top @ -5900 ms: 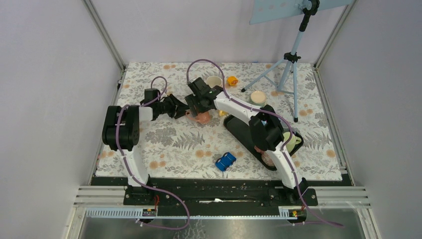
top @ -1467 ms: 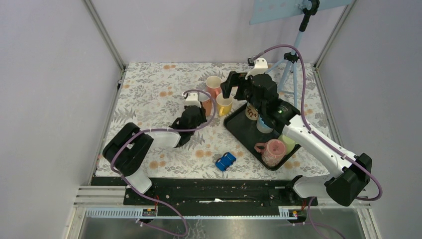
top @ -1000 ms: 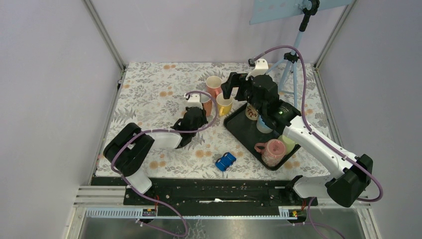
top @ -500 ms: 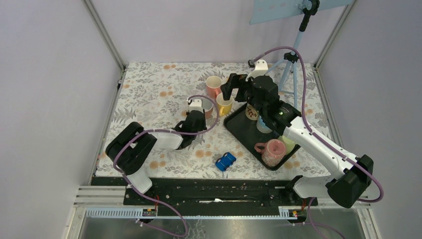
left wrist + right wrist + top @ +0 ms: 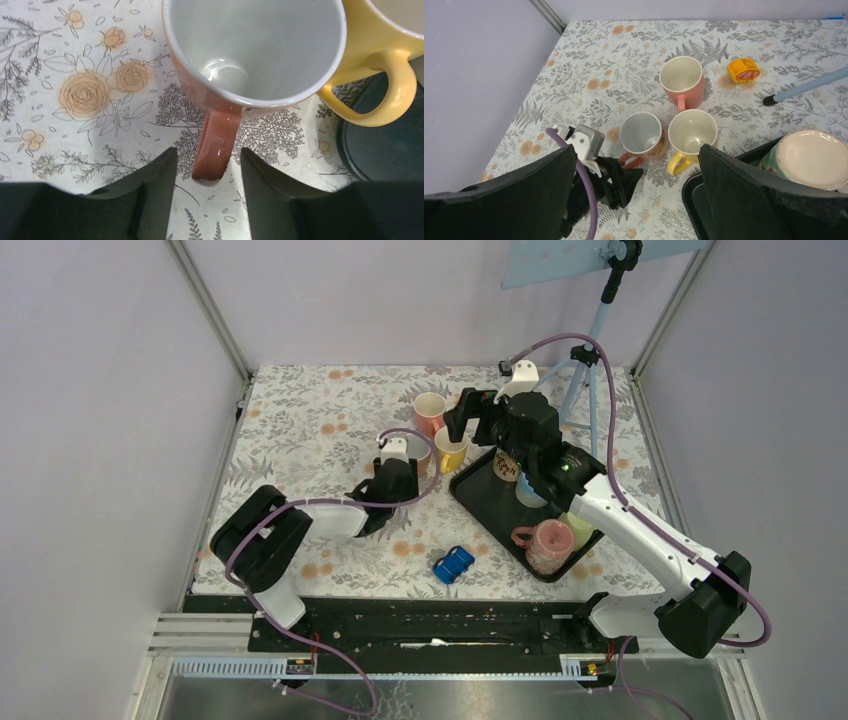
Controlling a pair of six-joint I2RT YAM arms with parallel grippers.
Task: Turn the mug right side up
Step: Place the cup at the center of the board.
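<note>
The left gripper (image 5: 207, 159) is parted, its fingers either side of the handle (image 5: 215, 145) of the reddish mug (image 5: 250, 45) without clamping it. The mug stands upright, mouth up, just ahead on the floral cloth (image 5: 85, 95). Close on its right sits a yellow mug (image 5: 370, 50), with a black tray (image 5: 385, 145) past that. A pink mug (image 5: 681, 77) stands farther ahead. The right gripper (image 5: 636, 149) hangs above, spread wide and empty.

Bright even light, sharp focus
</note>
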